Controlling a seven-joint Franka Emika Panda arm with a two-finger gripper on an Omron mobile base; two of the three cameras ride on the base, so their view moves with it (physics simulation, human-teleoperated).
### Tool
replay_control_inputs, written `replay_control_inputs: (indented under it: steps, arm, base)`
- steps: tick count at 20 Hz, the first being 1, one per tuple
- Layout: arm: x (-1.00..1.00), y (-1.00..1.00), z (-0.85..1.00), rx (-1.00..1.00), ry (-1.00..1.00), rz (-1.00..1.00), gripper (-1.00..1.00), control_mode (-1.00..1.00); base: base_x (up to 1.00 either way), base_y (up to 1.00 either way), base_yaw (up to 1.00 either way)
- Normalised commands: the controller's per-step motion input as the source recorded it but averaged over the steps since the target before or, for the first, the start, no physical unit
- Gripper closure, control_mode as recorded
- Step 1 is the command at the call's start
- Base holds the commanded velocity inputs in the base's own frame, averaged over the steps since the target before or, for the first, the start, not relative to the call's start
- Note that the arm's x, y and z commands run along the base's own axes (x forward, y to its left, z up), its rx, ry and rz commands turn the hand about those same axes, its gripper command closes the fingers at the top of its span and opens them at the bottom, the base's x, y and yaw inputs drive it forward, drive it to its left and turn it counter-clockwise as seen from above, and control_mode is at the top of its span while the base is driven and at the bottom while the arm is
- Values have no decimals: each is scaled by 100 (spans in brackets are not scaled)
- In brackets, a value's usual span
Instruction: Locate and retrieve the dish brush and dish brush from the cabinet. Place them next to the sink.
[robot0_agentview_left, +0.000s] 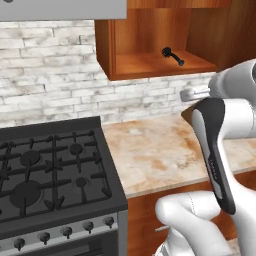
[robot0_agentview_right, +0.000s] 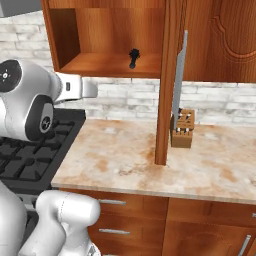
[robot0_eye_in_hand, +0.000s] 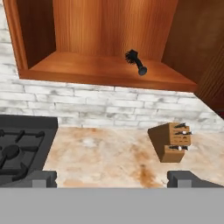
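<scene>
On the cabinet's (robot0_eye_in_hand: 109, 70) smooth wooden shelf lies a bristly black dish brush (robot0_eye_in_hand: 136, 62); gripper (robot0_eye_in_hand: 112, 178) spread wide.

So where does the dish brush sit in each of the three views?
Left base view: dish brush upper centre-right, on the open cabinet shelf.
Right base view: brush upper centre, same shelf.
Hand view: brush upper centre-right, on the shelf.
Shared landmark: the shelf's front edge above the white brick wall.

A brush (robot0_eye_in_hand: 136, 62) lay on the shelf inside the open cabinet (robot0_eye_in_hand: 109, 74), which hung on the brick wall (robot0_agentview_left: 55, 80) above the counter (robot0_eye_in_hand: 113, 157); the stove (robot0_agentview_left: 50, 175) stood left of the counter; a knife block (robot0_eye_in_hand: 170, 142) sat on the counter toward the right, below the cabinet.
</scene>
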Motion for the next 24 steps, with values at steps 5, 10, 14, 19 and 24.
replay_control_inputs:
  steps: [5,10,14,19,24]
  arm:
    - [34,-23,8,6,-2,-8,-100,-100]
    - [25,-37,15,14,-4,0,-100,-100]
    - [12,-22,31,5,-17,0,-100,-100]
    - [20,0,1,-1,-1,-1,-100,-100]
    - [25,0,21,-8,0,-5,-100,-100]
  base:
    - [0,0,0]
    - [0,0,0]
    - [0,0,0]
    - [0,0,0]
    - [0,0,0]
